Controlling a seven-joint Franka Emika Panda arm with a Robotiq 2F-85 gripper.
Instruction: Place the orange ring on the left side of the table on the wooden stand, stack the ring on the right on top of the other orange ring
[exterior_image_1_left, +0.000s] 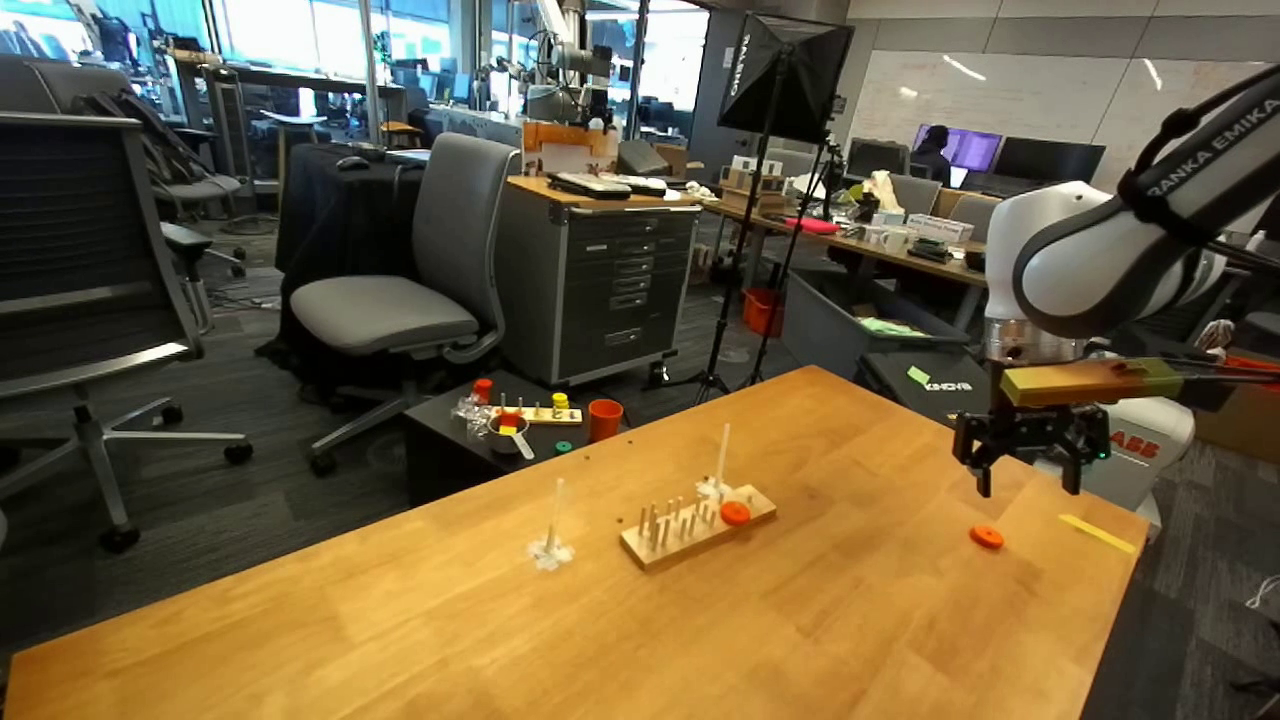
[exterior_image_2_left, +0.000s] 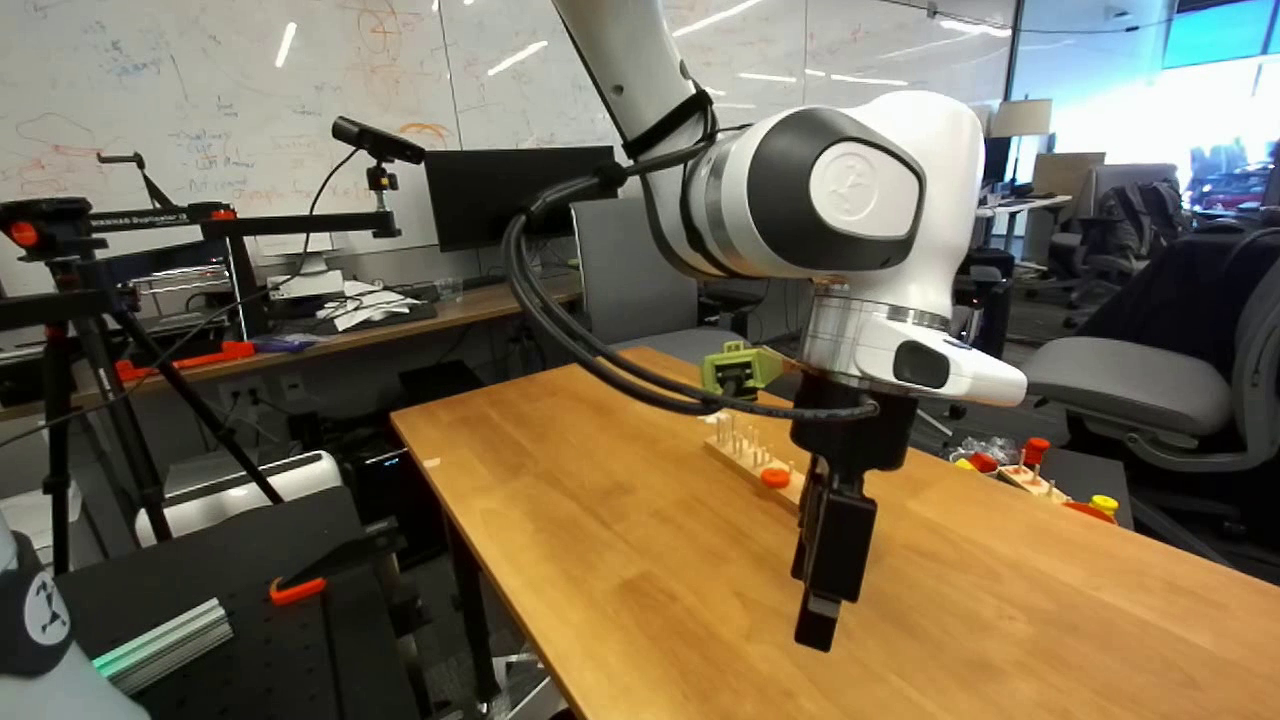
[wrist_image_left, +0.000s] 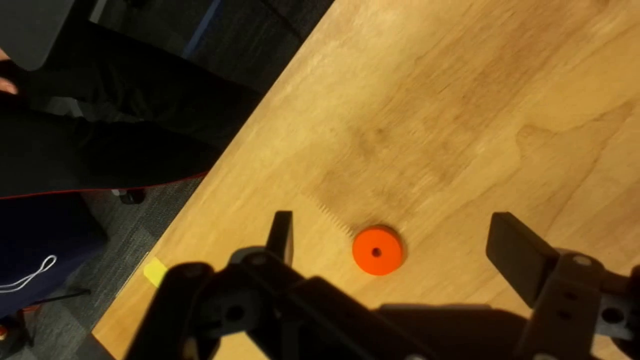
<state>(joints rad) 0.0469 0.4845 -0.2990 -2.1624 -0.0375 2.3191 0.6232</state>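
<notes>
One orange ring (exterior_image_1_left: 735, 513) sits at one end of the wooden stand (exterior_image_1_left: 690, 544), whose thin pegs stand upright; both also show in an exterior view, the ring (exterior_image_2_left: 775, 478) and stand (exterior_image_2_left: 742, 464). I cannot tell if that ring is fully around a peg. Another orange ring (exterior_image_1_left: 986, 537) lies flat on the table (exterior_image_1_left: 400, 620), and shows in the wrist view (wrist_image_left: 377, 250) with its small centre hole. My gripper (exterior_image_1_left: 1028, 484) is open and empty above this loose ring, which lies between the fingertips (wrist_image_left: 393, 225) in the wrist view. The loose ring is visible in an exterior view showing the gripper (exterior_image_2_left: 818, 622).
Two thin whitish upright rods stand on the table, one (exterior_image_1_left: 553, 520) apart from the stand, one (exterior_image_1_left: 721, 458) just behind it. A yellow strip (exterior_image_1_left: 1097, 533) lies near the table's edge beside the loose ring. An orange cup (exterior_image_1_left: 604, 420) stands on a low black side table.
</notes>
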